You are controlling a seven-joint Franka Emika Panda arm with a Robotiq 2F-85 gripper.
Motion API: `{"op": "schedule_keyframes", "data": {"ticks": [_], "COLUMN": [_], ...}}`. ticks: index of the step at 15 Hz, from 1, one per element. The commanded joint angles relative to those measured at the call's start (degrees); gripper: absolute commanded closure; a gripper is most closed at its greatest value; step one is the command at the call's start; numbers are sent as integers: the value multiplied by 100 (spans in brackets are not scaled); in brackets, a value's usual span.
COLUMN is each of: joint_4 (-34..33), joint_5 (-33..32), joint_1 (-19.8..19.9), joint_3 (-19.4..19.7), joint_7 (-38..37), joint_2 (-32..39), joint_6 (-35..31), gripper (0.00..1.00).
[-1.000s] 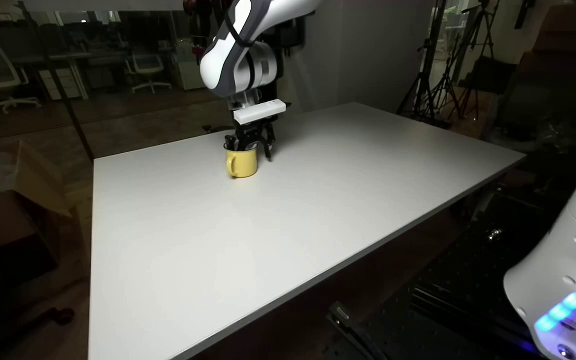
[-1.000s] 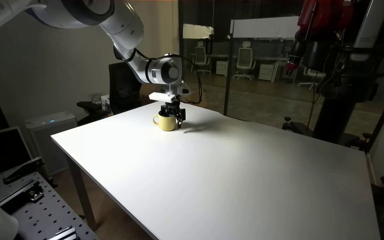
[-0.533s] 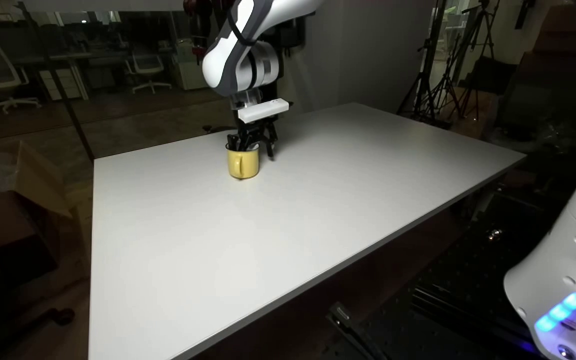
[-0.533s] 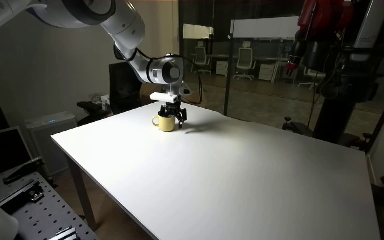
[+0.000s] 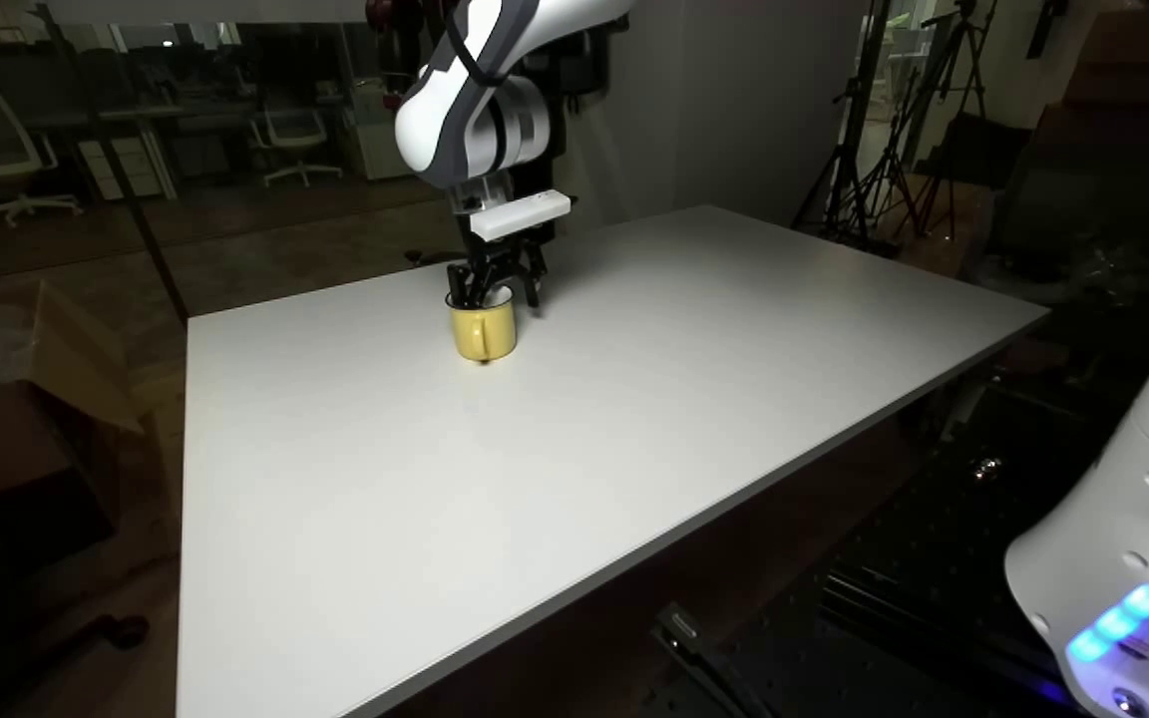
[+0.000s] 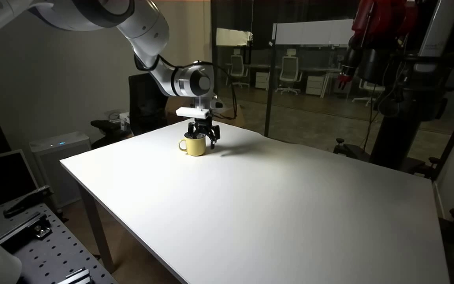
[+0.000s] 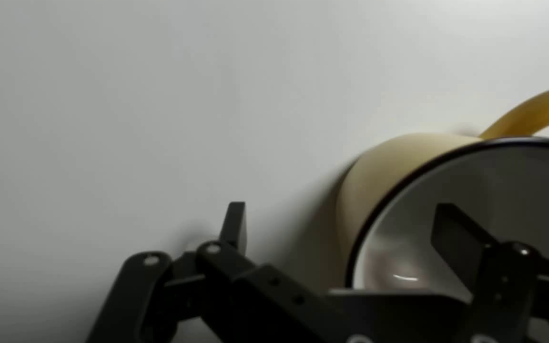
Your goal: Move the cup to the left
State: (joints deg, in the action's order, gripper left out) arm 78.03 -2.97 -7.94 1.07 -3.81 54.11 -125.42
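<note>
The yellow cup (image 5: 484, 333) has a dark rim, a whitish inside and a side handle. It stands upright on the white table (image 5: 495, 479). It also shows in an exterior view (image 6: 196, 146) and at the right of the wrist view (image 7: 389, 176), where part of it leaves the frame. My gripper (image 5: 497, 299) is just above the cup, and it also shows in the wrist view (image 7: 341, 224). The jaws stand wide apart around the cup's near wall. One finger (image 7: 458, 243) is over or inside the cup's mouth. The opposite finger (image 7: 234, 226) is outside, apart from the wall.
The table's edge (image 6: 164, 266) runs along the robot's side. A red and black robot (image 6: 384, 43) stands beyond the table. A cardboard box (image 5: 76, 369) is on the floor beside it. An air purifier (image 6: 61, 165) stands behind the table.
The gripper has risen slightly. The cup has shifted a little and turned, its handle now facing the camera in an exterior view. The gripper stays open.
</note>
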Motion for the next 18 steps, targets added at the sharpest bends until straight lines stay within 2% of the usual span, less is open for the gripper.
{"op": "schedule_keyframes", "data": {"ticks": [1, 6, 9, 10, 18], "joint_4": [285, 515, 661, 266, 514], "joint_5": [-296, -584, -355, -462, -434], "joint_1": [-225, -449, -285, -351, -296], "joint_3": [80, 111, -87, -47, -81], "joint_7": [-231, -406, -242, -224, -217], "joint_2": [-483, -1066, -1383, -1014, -1228], "joint_6": [-71, -254, -58, -96, -55], "gripper": [0, 0, 0, 0, 0]}}
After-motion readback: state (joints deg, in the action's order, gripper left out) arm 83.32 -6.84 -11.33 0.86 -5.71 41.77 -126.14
